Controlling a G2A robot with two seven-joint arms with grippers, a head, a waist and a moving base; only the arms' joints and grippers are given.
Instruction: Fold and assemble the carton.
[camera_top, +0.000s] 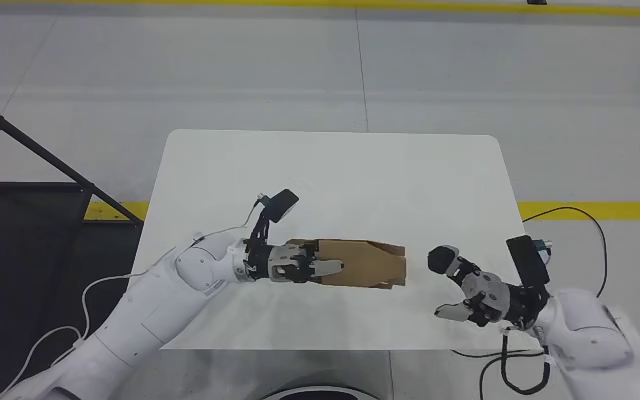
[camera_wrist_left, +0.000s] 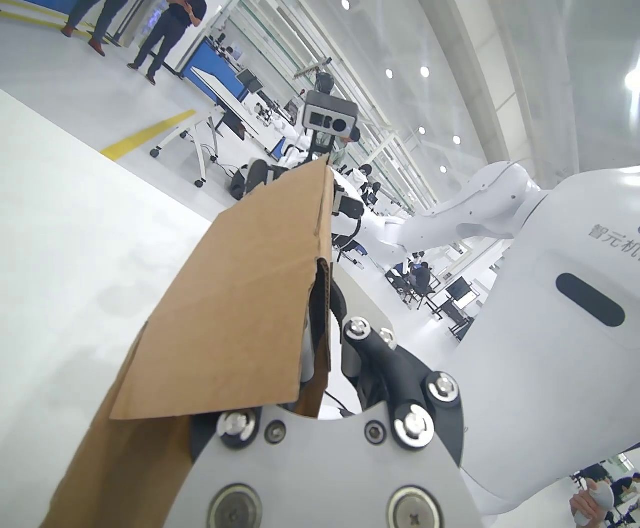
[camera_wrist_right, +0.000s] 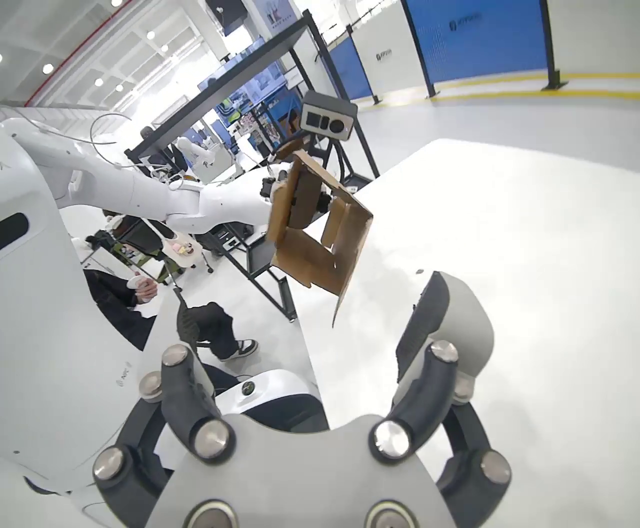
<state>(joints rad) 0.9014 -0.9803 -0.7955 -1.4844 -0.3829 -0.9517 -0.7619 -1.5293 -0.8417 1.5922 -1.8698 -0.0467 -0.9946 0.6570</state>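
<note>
Over the counter (camera_top: 340, 180), near-edge middle: carton (camera_top: 365, 264), count 1, brown corrugated, long axis running along that near edge.

Count of grippers: 2. Count of counters: 1, white.

Left gripper (camera_top: 328, 268): over the counter's near left part, at the carton's end on that side. Jaws pinching a carton panel.

Right gripper (camera_top: 447, 287): over the counter's near right corner, apart from the carton. Jaws spread wide, nothing between them.

View differences:
- Top view: carton reads as a flat-looking strip; gives the layout of both arms along the counter's near edge.
- Right wrist view: carton (camera_wrist_right: 320, 235) seen end-on, partly opened, hollow inside, loose flaps sticking out, one lower flap hanging down toward the counter. It appears raised off the counter surface. Both fingers of the right gripper (camera_wrist_right: 310, 320) visible, far apart.
- Left wrist view: carton (camera_wrist_left: 240, 310) close up, corrugated cut edge visible, one black finger (camera_wrist_left: 360, 345) just beside the panel; the other finger is hidden behind the cardboard.
</note>
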